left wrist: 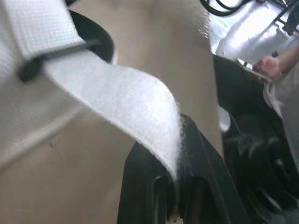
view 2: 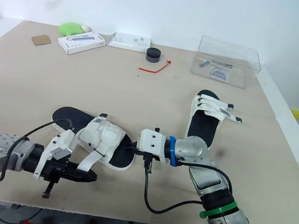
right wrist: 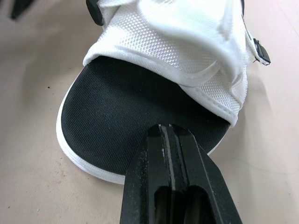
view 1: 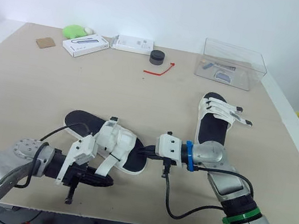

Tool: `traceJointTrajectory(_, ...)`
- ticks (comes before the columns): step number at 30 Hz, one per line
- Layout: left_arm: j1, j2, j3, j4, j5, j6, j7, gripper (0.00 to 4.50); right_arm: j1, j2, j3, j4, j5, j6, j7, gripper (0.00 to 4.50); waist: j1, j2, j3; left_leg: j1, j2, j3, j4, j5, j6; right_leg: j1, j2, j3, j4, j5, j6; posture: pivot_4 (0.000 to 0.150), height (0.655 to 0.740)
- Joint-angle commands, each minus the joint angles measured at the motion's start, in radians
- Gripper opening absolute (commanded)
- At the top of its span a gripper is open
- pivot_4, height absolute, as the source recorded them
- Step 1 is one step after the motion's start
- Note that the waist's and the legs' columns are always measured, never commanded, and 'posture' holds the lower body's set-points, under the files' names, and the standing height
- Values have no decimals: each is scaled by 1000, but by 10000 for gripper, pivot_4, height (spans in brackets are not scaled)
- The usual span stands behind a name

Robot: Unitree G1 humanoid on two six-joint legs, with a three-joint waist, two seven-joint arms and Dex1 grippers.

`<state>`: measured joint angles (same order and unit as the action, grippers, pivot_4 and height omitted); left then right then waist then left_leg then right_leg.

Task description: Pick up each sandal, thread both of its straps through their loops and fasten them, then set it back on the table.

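Tabletop scene from the head cameras: a beige table (view 1: 18,100) holds two black-soled sandals with white straps. The near sandal (view 1: 81,121) lies toward the front edge, between the two arms. The far sandal (view 1: 213,129) lies farther back on the robot's right, well apart from it. The left gripper (view 1: 106,181) sits low beside the near sandal, with a loose white strap (view 1: 106,164) hanging down to its tips. The right gripper (view 1: 145,154) reaches in at the sandal's other end. Along the back edge are a clear plastic box (view 1: 231,64), a red tie (view 1: 159,71) and two white boxes (view 1: 85,44).

Left wrist camera: the strap runs through a black loop (left wrist: 51,56), and its fuzzy end is pinched between the closed black fingers. A person's hand (left wrist: 267,66) shows in the background.

Right wrist camera: the two fingers are pressed together with nothing between them. Their tips are over the black footbed (right wrist: 117,116) at the near sandal's open end; whether they touch it cannot be told.
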<state>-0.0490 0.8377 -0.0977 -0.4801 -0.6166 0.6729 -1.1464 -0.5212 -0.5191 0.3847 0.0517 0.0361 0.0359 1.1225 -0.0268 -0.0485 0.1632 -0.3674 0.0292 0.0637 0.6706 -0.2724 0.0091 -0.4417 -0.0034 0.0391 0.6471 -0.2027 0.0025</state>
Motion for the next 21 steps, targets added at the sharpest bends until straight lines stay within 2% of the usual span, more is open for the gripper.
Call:
traceJointTrajectory(1,27,15,53,-76,-15,-49,-5,510,23,-8,26,34,-38,13,1,0,0,0,0,0,0,0,0,0,0,0,0,0,0,0,0,1500,7400)
traceJointTrajectory(7,89,42,104,-179,-80,-19,8,510,16,-7,26,46,-38,8,2,0,-1,0,0,0,0,1,0,0,0,0,0,0,0,0,0,1500,7400)
traceJointTrajectory(13,30,47,97,-164,-97,3,30,510,9,-3,30,56,-40,1,4,0,0,0,0,0,0,0,0,0,0,0,1,0,0,0,0,1500,7400)
traceJointTrajectory(14,14,48,96,-157,-102,10,32,5536,6,-2,30,59,-40,0,4,0,0,0,0,0,0,1,0,0,0,0,2,0,0,0,0,1500,7400)
traceJointTrajectory(16,-14,54,98,-145,-121,28,28,9405,2,-2,29,64,-40,-2,5,0,0,0,0,1,0,1,0,0,0,0,3,0,0,0,0,1500,7400)
traceJointTrajectory(18,-45,56,107,-134,-147,47,24,18567,-1,-3,27,69,-41,-4,6,0,0,0,0,1,0,1,0,0,0,0,4,1,0,0,0,1500,7400)
traceJointTrajectory(21,-120,45,115,-104,-179,70,35,29384,1,-6,26,69,-42,-5,6,0,0,0,0,1,0,1,0,0,0,0,4,1,0,0,0,1500,7400)
